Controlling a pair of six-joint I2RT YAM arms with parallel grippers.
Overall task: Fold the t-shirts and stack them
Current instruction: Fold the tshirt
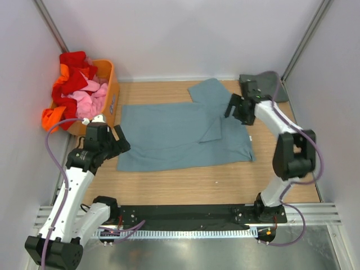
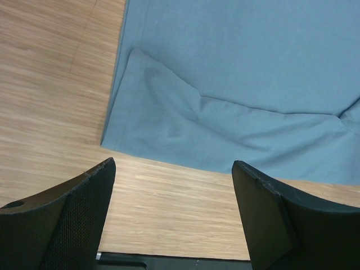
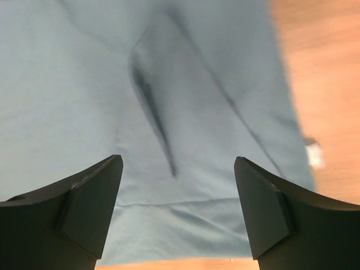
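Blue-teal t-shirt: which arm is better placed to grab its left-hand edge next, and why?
Left. The left gripper hangs open beside that edge of the blue-teal t-shirt; the right gripper, also open, is over its opposite side.

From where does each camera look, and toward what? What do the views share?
Top external: above and behind the arm bases, facing down at the table; both arms whole, left end effector, right end effector, blue-teal t-shirt, orange basket.
Left wrist: on the left wrist, facing down at the shirt's corner; its open fingers show.
Right wrist: on the right wrist, facing down at a fold in the shirt; its open fingers show.
Shared: all three see the blue-teal t-shirt and the wooden table.
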